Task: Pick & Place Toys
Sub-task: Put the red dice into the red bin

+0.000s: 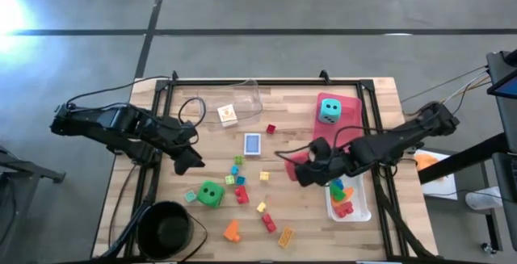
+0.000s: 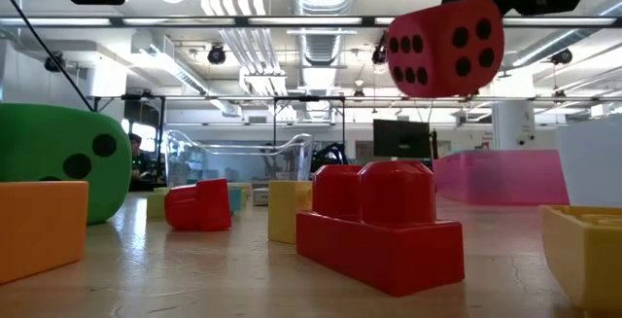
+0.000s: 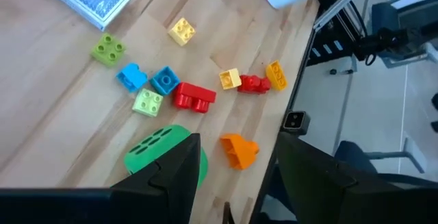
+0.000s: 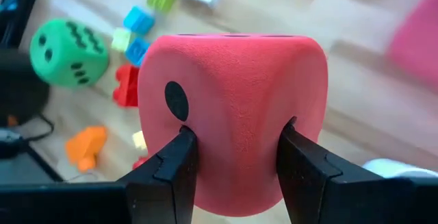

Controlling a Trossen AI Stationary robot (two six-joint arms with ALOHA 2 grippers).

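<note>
My right gripper (image 1: 307,169) is shut on a red foam die (image 1: 300,167) with black dots, held in the air right of the table's middle; the low view shows the die (image 2: 445,46) high above the wood. A teal die (image 1: 329,109) sits on the pink tray (image 1: 355,139). A green die (image 1: 211,193) rests on the table near several small bricks (image 1: 240,185) and a blue card box (image 1: 253,144). My left gripper (image 1: 192,164) hovers open above the table left of the bricks, with nothing between its fingers (image 3: 179,172). My right gripper pinches the red die by two opposite faces (image 4: 209,148), one finger (image 4: 171,172) on each side. The fingers slant down from the table's right side. The die (image 2: 445,46) is lifted clear of the table and sits tilted in the hold.
A white tray (image 1: 359,211) holding several bricks stands at the right front. A black bowl (image 1: 166,228) sits at the front left corner, a clear tray (image 1: 242,102) at the back. More bricks (image 1: 269,224) lie near the front edge.
</note>
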